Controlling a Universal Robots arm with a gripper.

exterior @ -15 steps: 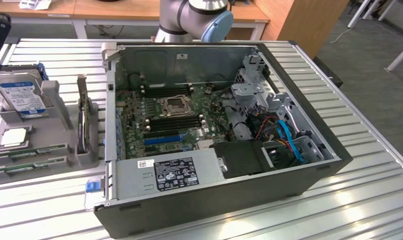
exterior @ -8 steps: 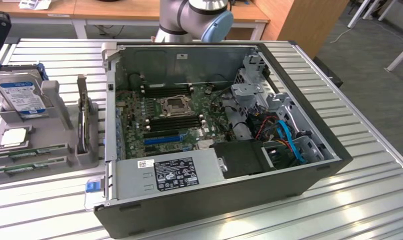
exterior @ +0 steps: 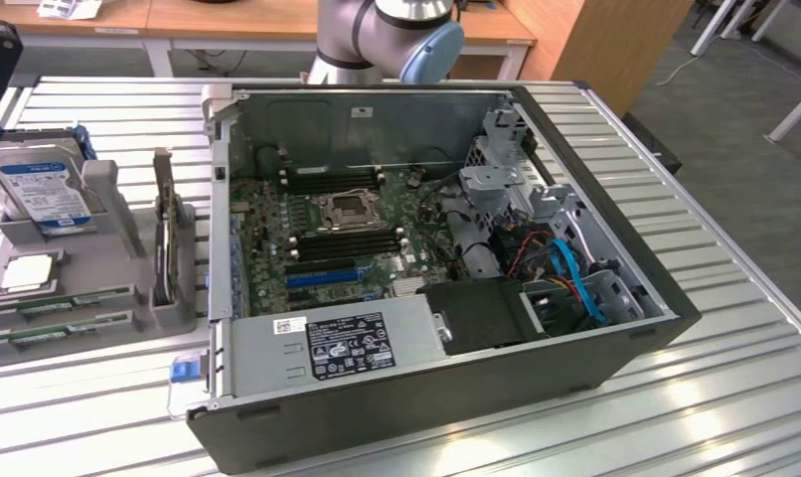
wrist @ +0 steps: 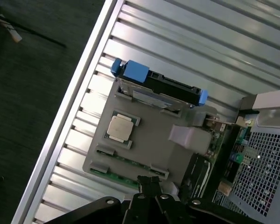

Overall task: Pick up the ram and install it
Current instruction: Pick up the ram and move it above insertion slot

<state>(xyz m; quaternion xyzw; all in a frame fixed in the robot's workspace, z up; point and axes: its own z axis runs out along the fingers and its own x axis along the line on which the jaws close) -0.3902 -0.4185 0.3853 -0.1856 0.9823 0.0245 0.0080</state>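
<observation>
Finding one: my pincer [wrist: 149,181] is closed, fingertips pressed together with nothing between them. In the wrist view it hangs above the edge of the grey holder [wrist: 154,140], close to one end of the green sticks.

Finding two: the ram [exterior: 76,300] [wrist: 130,162] stands on its long edge in its groove in the holder [exterior: 122,298], at the near corner on the exterior view's left. It is not gripped. A second green stick [exterior: 50,335] [wrist: 114,177] stands just beside it, nearer still.

Finding three: the same holder carries the square processor chip [exterior: 27,273] [wrist: 120,127], just beyond the ram, and the hard drive [exterior: 36,189] [wrist: 170,88], standing on edge at the far end.

Finding four: the open computer case [exterior: 507,378] lies on the slatted metal table [exterior: 719,397] [wrist: 200,42], to the exterior view's right of the holder. Its motherboard [exterior: 374,248] faces up, with the black memory slots [exterior: 348,241] in rows either side of the processor socket.
</observation>
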